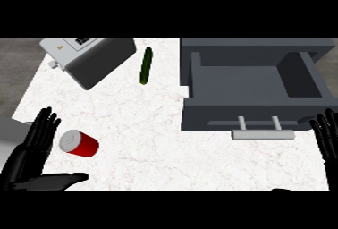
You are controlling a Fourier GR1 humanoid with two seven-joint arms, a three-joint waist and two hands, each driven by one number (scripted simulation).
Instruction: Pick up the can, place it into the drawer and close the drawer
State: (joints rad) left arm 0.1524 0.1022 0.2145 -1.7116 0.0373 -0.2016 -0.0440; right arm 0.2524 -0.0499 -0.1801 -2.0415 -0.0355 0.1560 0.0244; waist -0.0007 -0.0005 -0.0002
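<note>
- The drawer (254, 85) is standing pulled open at the counter's right, nothing showing inside.
- The left hand (33, 152) is hovering released, fingers straight, just beside the can.
- The right hand (326, 136) is resting open at the right edge.
- The can (79, 143) is standing upright near the left edge; likely light, rigid, smooth and prone to tipping, so wrapping its red wall mid-length looks best.

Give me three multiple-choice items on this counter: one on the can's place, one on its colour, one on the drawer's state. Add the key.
1. The can is:
A. inside the drawer
B. on the counter beside the left hand
C. on the toaster

2. The can's body is:
A. red
B. blue
C. green

3. The drawer is:
A. shut
B. pulled open, nothing visible inside
C. open with the cucumber in it

Key: 1 B, it stands upright by the left hand. 2 A, red wall, grey top. 3 B, its bare floor shows; the cucumber lies on the counter.
</note>
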